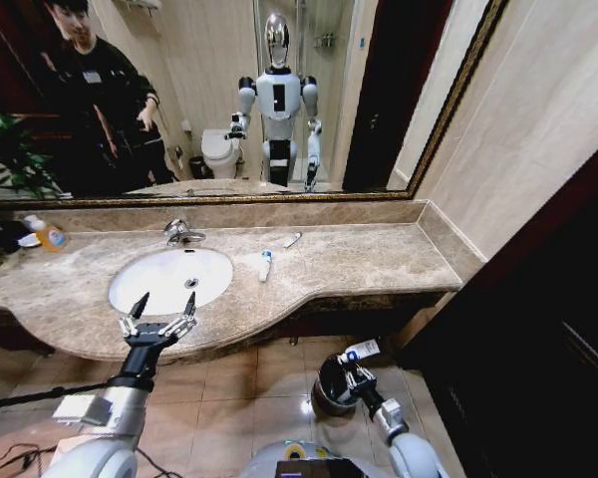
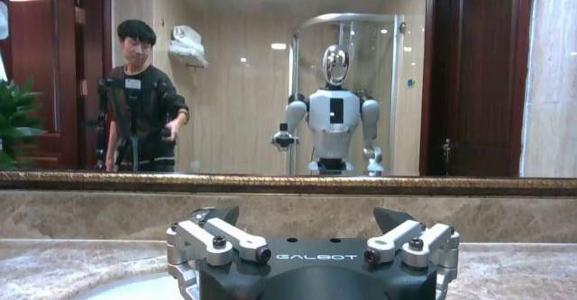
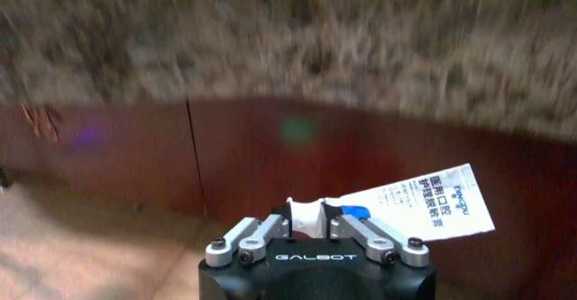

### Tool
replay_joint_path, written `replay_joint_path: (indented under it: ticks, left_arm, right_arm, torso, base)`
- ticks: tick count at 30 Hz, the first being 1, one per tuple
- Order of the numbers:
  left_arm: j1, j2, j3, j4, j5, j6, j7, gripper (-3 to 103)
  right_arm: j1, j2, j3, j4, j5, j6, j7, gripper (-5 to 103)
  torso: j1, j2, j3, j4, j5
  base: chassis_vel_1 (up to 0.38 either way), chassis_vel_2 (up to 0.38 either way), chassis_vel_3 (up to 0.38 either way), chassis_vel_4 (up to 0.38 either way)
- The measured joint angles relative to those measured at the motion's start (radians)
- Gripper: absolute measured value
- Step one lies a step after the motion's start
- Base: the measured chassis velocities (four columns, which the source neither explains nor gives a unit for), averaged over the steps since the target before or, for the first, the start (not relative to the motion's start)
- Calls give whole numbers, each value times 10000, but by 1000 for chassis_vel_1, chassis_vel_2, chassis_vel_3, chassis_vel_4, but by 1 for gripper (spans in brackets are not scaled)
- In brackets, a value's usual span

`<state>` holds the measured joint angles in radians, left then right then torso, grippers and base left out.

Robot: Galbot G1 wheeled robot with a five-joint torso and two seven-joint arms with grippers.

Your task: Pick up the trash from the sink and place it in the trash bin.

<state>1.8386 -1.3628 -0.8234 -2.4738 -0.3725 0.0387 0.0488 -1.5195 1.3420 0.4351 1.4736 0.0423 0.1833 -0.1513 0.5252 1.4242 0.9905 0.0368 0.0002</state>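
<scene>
On the marble counter, far left: an orange-yellow soap bottle [image 1: 49, 236] lies near the mirror [image 1: 179, 90], well apart from the sink [image 1: 169, 279].
Sink: a white oval basin set in the beige marble counter [image 1: 359, 261], with a chrome faucet [image 1: 182, 233] at its back edge; the bowl looks bare.
Left gripper [image 1: 163, 306]: held over the front rim of the sink, fingers spread wide apart, nothing between them; in the left wrist view [image 2: 307, 222] it faces the mirror.
Trash on the counter: a small white tube with a blue cap [image 1: 266, 264] lies just right of the sink; a thin white piece [image 1: 293, 239] lies farther back, nearer the mirror.
Trash bin [image 1: 331, 388]: a round black bucket with a shiny rim, standing on the tiled floor [image 1: 239, 388] below the counter edge.
Right gripper [image 1: 354, 371]: low, at the bin's rim, fingers clamped on a white-blue packet [image 1: 361, 351]; the right wrist view shows the gripper [image 3: 309, 220] pinching the packet [image 3: 423, 205] by its blue-capped end.
</scene>
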Motion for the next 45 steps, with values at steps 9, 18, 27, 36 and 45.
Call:
replay_joint_path:
  ticks: [9, 18, 27, 36, 45]
  left_arm:
    - [0, 0, 0, 0, 0, 0, 0, 100]
    - [0, 0, 0, 0, 0, 0, 0, 100]
    - [0, 0, 0, 0, 0, 0, 0, 100]
    - [0, 0, 0, 0, 0, 0, 0, 100]
    - [0, 0, 0, 0, 0, 0, 0, 100]
  right_arm:
    - [1208, 533, -120, -2476, -310, 297, 60, 19]
    - [1828, 939, -205, -2928, -314, 157, 145, 19]
    - [2020, 1025, -239, -3222, -297, 86, 324, 19]
    - [2005, 942, -244, -3076, -361, 155, 521, 41]
    - [1992, 970, -263, -3027, -380, 249, 656, 74]
  torso:
    - [0, 0, 0, 0, -3]
    - [0, 0, -1, 0, -2]
    - [-1, 0, -1, 0, -2]
    - [-1, 0, -1, 0, -2]
    - [-1, 0, -1, -1, -2]
  base:
    - [0, 0, 0, 0]
    - [0, 0, 0, 0]
    - [0, 0, 0, 0]
    - [0, 0, 0, 0]
    - [0, 0, 0, 0]
